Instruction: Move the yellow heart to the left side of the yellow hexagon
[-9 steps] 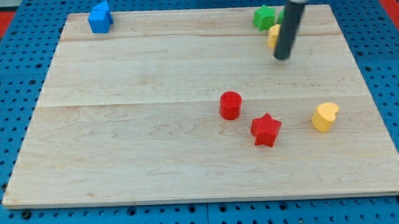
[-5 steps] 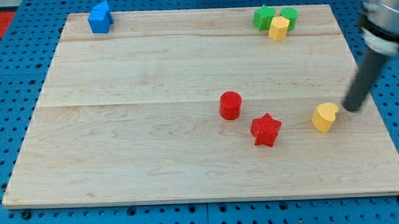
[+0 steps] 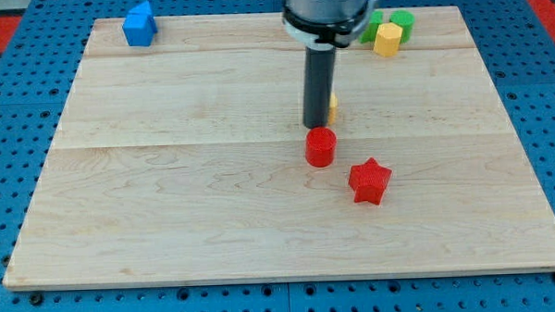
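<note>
My tip (image 3: 314, 126) stands near the board's middle, just above the red cylinder (image 3: 321, 147). The yellow heart (image 3: 332, 107) is almost wholly hidden behind the rod; only a thin yellow edge shows at the rod's right side. The yellow hexagon (image 3: 387, 39) sits at the view's top right, touching two green blocks, one at its upper left (image 3: 374, 24) and one at its upper right (image 3: 401, 22). The heart lies well below and to the left of the hexagon.
A red star (image 3: 369, 181) lies below and right of the red cylinder. A blue block (image 3: 140, 24) sits at the view's top left corner of the wooden board (image 3: 168, 197). The arm's body hangs over the board's top middle.
The yellow heart has been pushed from the board's right side up and left to the middle. My tip swept from the right edge leftward and now stands by the red cylinder.
</note>
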Robot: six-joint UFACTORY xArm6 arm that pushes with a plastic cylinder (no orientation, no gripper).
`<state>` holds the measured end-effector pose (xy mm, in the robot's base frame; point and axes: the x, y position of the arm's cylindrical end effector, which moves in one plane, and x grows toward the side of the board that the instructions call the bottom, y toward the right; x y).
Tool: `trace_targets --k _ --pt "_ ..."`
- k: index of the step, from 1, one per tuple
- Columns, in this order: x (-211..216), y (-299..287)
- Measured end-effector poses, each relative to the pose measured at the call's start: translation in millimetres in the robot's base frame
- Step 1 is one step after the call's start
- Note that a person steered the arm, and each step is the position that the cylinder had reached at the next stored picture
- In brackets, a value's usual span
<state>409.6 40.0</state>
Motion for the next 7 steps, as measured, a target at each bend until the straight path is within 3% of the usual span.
trace_targets --k 4,5,6,7 --pt "-121.4 78.5" --pt "-63.8 62.5" --pt "10.0 132.1" --pt "95.2 145.4"
